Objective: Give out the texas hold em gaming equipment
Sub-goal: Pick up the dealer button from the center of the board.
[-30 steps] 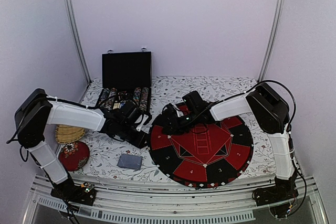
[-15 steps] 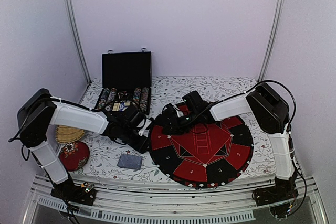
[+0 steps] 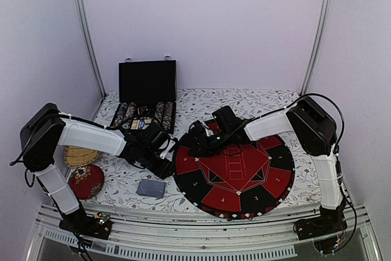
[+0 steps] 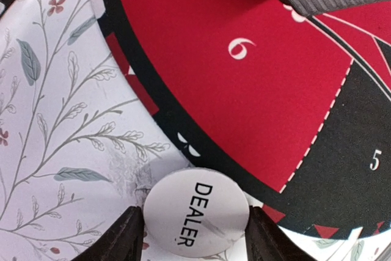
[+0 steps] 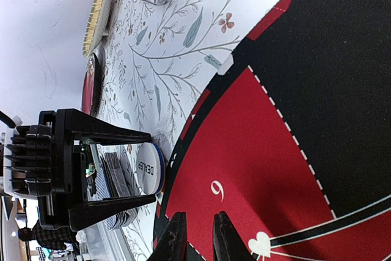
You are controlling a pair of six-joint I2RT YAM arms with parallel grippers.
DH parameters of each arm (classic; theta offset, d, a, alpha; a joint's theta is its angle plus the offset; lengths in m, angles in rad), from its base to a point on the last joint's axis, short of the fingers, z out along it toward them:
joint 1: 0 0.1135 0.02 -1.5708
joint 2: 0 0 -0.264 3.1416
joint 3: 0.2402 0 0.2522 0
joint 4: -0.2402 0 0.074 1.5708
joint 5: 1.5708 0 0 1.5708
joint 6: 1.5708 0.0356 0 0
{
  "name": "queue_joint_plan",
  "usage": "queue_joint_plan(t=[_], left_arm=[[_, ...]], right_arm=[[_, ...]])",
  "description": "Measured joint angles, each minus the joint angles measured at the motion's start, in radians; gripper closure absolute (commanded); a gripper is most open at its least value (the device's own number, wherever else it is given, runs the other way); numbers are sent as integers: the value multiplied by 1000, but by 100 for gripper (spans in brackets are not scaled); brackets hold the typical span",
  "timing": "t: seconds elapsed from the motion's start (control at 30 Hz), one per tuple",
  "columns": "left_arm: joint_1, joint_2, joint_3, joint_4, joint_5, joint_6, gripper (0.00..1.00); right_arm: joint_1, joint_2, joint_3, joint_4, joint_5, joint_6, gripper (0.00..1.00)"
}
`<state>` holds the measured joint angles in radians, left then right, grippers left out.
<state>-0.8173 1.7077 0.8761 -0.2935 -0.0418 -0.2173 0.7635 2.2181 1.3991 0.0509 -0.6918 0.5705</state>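
White DEALER button; red-black mat

mat: round, red and black, numbered, on floral cloth
case: black, lid up
cushion: red, round, near-left
woven dish: behind cushion

The word "DEALER" is printed in black capitals on a white round button, seen in the left wrist view lying at the rim of the round mat. The same word is read on that button in the right wrist view. On the mat, a white "6" is printed on a red field, and a white "5" is printed on the black field beside it. The "6" is also seen on the red field in the right wrist view. In the top view, small white numbers are printed around the mat, but they are too small to be read surely.
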Motion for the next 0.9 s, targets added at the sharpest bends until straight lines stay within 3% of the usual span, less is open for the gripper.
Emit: queue_joint_plan(t=[0.33,0.9], left_arm=[[0,-10,0,-3,6,1,40],[2,-13,9,-16,4,-1,60]], right_arm=[[0,0,0,0,-1,-1,82],[0,0,0,-2,-3,-7,82]])
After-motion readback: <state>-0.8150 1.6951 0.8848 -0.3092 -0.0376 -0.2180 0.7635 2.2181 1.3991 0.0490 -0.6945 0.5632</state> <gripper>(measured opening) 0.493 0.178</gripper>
